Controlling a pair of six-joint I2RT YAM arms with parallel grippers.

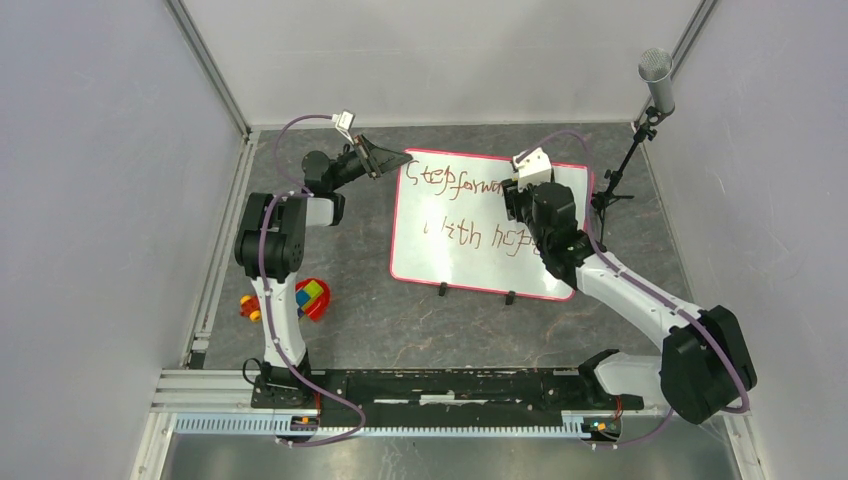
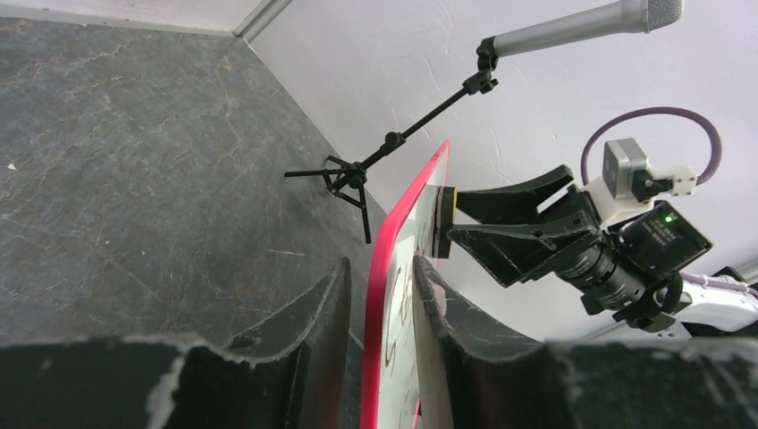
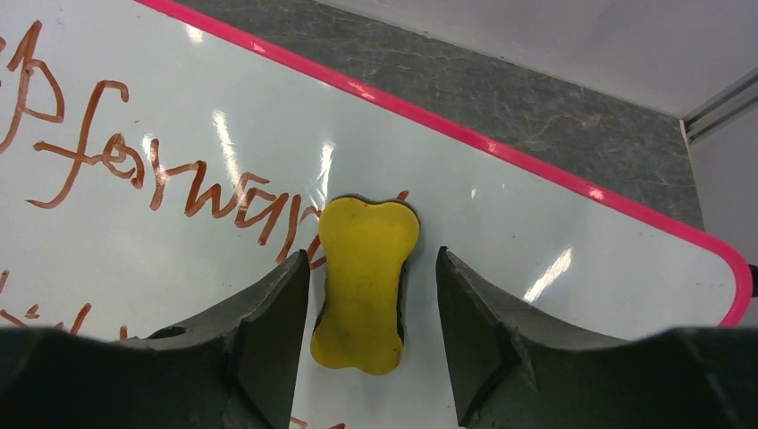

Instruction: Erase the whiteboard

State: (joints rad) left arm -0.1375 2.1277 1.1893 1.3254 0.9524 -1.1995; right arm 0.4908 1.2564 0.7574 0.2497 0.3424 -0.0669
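Observation:
The whiteboard [image 1: 470, 265] stands propped up in the middle of the table, pink-framed, with red-brown writing "Step forward with hope". My left gripper [image 1: 385, 158] straddles its top left corner. In the left wrist view its fingers [image 2: 383, 268] stand either side of the pink edge [image 2: 393, 241], and a dark gap shows behind the frame. My right gripper [image 1: 520, 195] hovers in front of the board's upper right. A yellow bone-shaped eraser [image 3: 362, 286] rests on the board [image 3: 536, 232] between its open fingers [image 3: 374, 259], over the end of "forward". A gap shows on each side of the eraser [image 2: 442, 219].
A microphone [image 1: 657, 75] on a small black tripod [image 1: 615, 190] stands just right of the board. Colourful toy blocks [image 1: 310, 298] and a small toy [image 1: 250, 307] lie by the left arm's base. White walls close in on three sides.

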